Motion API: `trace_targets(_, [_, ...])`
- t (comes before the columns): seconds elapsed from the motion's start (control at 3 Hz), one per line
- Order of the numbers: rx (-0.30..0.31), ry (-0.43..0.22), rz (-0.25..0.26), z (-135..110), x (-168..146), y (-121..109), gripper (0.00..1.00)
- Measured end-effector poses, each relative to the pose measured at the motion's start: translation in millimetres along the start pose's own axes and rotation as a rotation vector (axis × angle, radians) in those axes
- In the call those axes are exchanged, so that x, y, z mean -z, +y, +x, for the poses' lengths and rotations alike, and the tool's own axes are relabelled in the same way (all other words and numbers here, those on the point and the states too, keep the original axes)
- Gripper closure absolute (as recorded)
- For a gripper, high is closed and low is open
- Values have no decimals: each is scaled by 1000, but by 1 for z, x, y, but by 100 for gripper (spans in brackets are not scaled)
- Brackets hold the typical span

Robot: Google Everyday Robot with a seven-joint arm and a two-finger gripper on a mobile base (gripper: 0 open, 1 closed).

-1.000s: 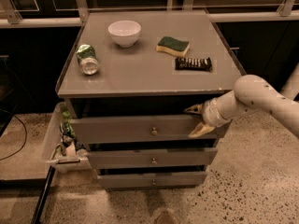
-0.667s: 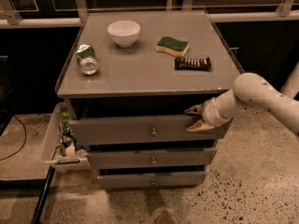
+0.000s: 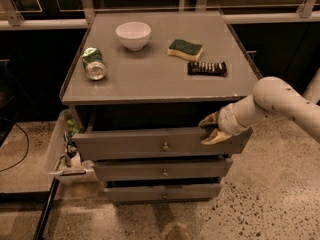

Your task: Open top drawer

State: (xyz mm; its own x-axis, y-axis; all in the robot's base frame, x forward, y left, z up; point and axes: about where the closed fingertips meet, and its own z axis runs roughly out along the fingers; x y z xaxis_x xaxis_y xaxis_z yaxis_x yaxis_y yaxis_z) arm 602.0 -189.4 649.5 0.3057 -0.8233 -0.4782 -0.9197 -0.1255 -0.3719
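The top drawer (image 3: 125, 144) is a wide grey front with a small round metal knob (image 3: 165, 146) at its centre. It stands pulled out a little from the cabinet, with a dark gap above it. My gripper (image 3: 210, 129) is at the right end of the drawer's top rim. Its two pale fingers are nearly closed, one finger (image 3: 207, 120) above and behind the rim, the other in front of the panel. The white arm (image 3: 280, 101) reaches in from the right.
Two narrower drawers (image 3: 162, 170) sit below. On the cabinet top (image 3: 150, 79) are a white bowl (image 3: 133, 35), a tipped green can (image 3: 93, 63), a sponge (image 3: 185, 49) and a dark snack bar (image 3: 207, 68). A white bin (image 3: 56, 154) stands at the left.
The gripper has moved slightly forward and down at the drawer's right end, and the drawer front has come out a little with it.
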Motion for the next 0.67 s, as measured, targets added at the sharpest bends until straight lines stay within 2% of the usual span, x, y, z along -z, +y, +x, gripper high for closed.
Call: trace_targets(0.67, [0,0,0,0,0,0,40])
